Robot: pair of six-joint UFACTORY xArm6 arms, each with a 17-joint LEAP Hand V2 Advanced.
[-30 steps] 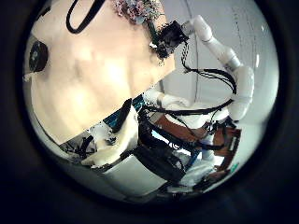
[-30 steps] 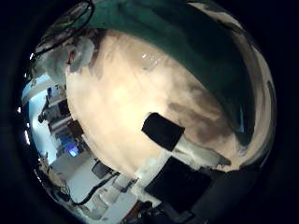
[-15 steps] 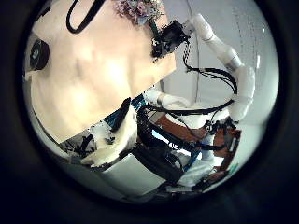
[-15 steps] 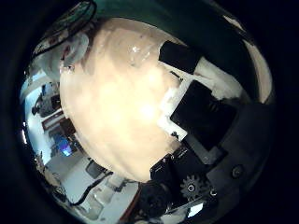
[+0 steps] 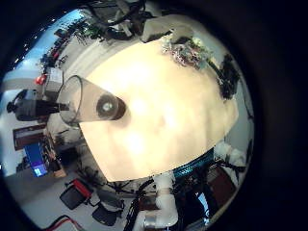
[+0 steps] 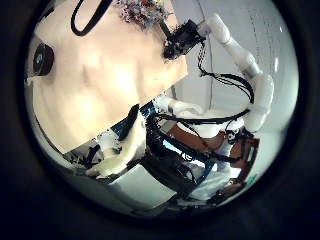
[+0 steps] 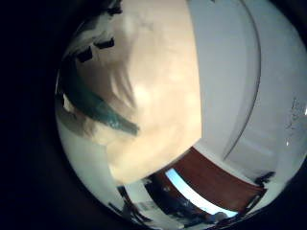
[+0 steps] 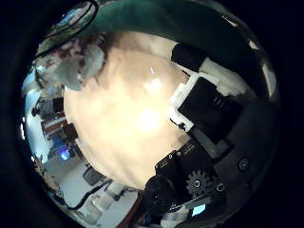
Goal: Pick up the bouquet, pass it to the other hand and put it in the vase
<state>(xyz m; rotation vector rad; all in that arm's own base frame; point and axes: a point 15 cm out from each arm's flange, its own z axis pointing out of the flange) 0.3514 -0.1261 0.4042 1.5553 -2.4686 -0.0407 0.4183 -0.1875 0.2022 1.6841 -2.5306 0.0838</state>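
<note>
Table (image 5: pixel 164 115): bare top fills most of the left little finger view. Right arm (image 6: pixel 245 75) reaches over the table's edge, its hand (image 6: pixel 185 40) just beside the bouquet.

Vase (image 5: pixel 82 101): upright on the table near one edge, mouth towards the left palm, well apart from the bouquet.

Bouquet (image 5: pixel 188 50): lies on the table near the far edge from the vase, not lifted. Also seen from the right thumb side, lying on the table, right at that palm's fingers (image 8: pixel 204 95).

Right hand: fingers curling in around the bouquet's green stem part.

Left hand: one finger (image 6: pixel 125 150) in view, extended, holding nothing, well away from vase and bouquet
</note>
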